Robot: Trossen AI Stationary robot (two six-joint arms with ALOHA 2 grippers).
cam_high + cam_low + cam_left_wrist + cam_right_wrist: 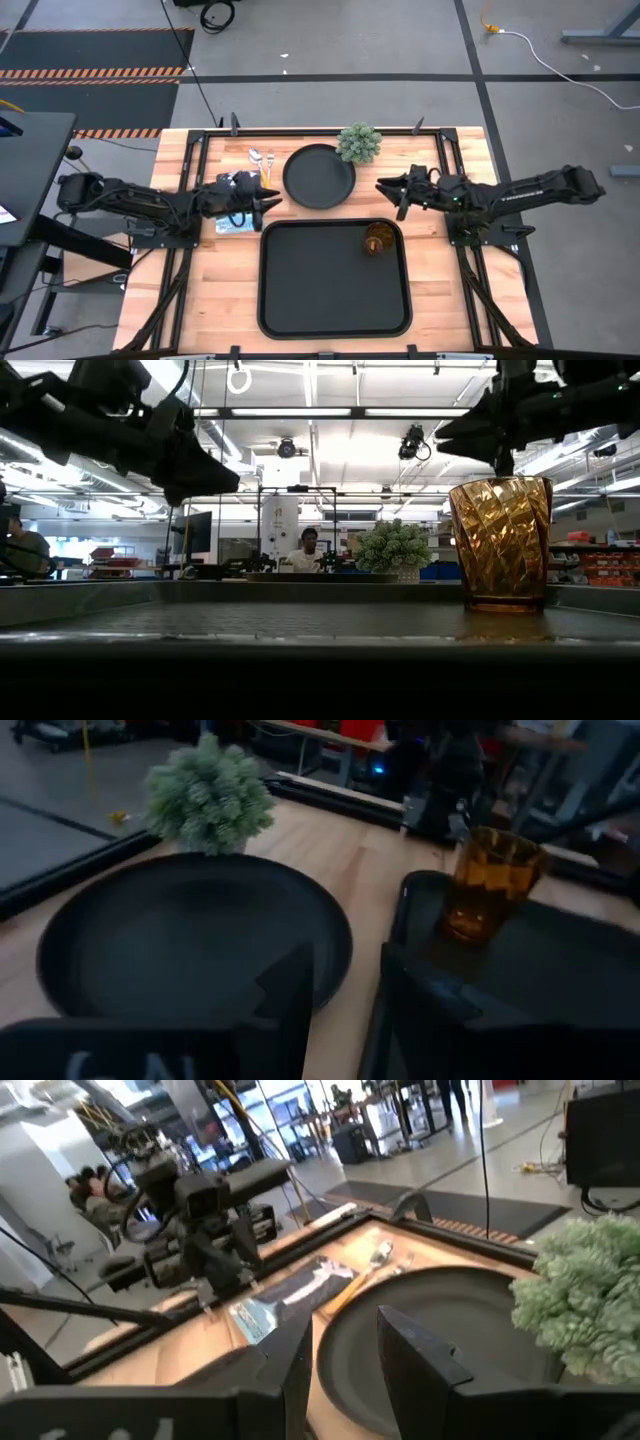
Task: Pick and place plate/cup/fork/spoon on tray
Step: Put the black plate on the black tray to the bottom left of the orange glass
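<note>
The black tray (335,290) lies at the table's near middle, and the amber cup (378,239) stands upright in its far right corner; the cup also shows in the low view (500,545). The round black plate (319,176) lies flat on the table beyond the tray. The orange-handled fork and spoon (262,158) lie side by side on the table left of the plate. My left gripper (272,200) is open and empty in the air at the plate's near left rim. My right gripper (388,187) is open and empty in the air right of the plate, above the table.
A small green potted plant (359,143) stands at the plate's far right rim. A blue-and-white card (235,222) lies under my left arm. Black frame rails run along the table's left, right and far edges. A person sits in the room beyond the table (308,550).
</note>
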